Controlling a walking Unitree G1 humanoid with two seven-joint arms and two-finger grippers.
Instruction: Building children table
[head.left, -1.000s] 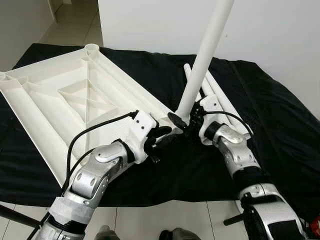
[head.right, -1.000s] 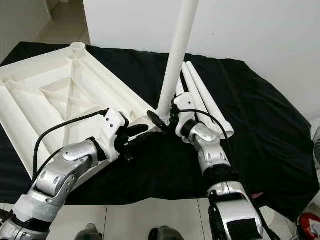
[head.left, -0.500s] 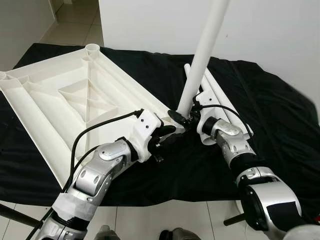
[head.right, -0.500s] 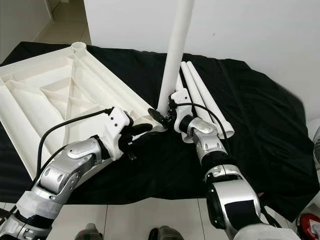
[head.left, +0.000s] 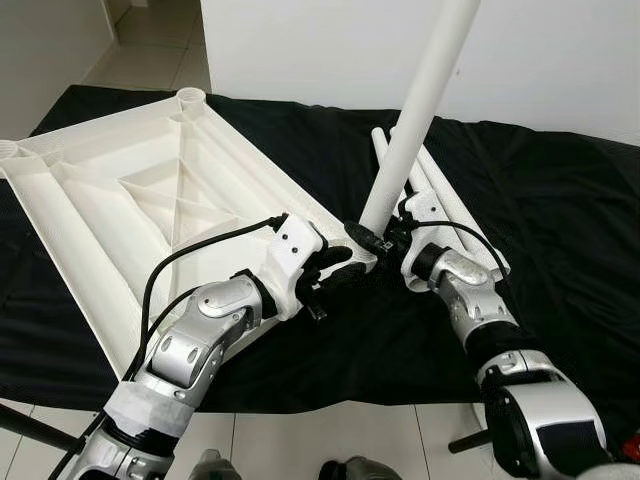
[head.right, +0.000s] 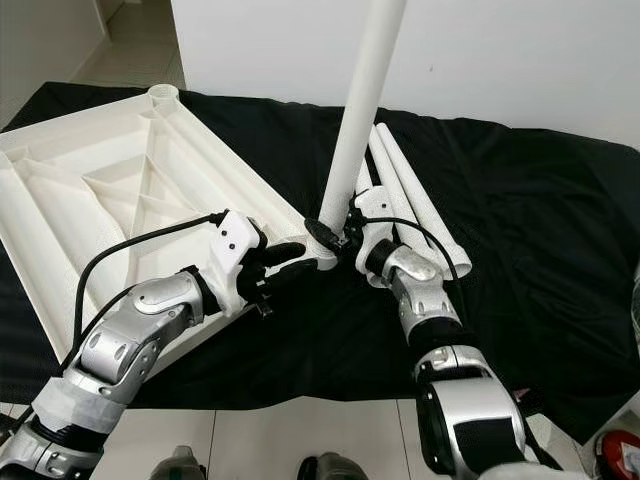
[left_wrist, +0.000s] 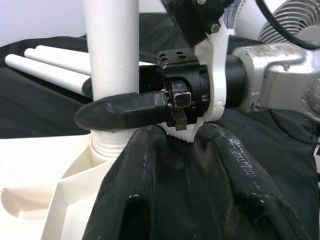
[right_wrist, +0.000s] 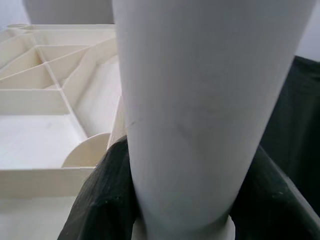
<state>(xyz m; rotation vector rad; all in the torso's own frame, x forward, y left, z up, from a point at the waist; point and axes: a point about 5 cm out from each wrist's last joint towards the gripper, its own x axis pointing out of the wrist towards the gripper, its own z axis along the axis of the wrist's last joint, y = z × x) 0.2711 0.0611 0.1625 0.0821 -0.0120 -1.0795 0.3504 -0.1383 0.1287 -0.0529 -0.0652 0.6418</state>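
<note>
You are looking at a black cloth (head.left: 560, 230) covering a table, and the white table top (head.left: 130, 200) is lying on it upside down, its ribbed underside facing up, taking up the left half of the scene. Compared with half a second ago, the camera has shifted slightly and the table leg (head.left: 415, 110) you are holding is now leaning further toward the right at its top; its threaded lower end is still sitting at the near corner socket (left_wrist: 107, 150) of the table top. The leg is a plain, smooth white tube, slightly wider higher up. Your right gripper (head.left: 385, 238) is clamped around the base of this leg, one black finger on each side of it. Your left gripper (head.left: 335, 270) is resting on the table top's near corner, just beside the right one; its two fingers are lying narrow, close together, gripping nothing. Three spare legs (head.right: 410, 200) are lying side by side on the cloth behind your right wrist.
</note>
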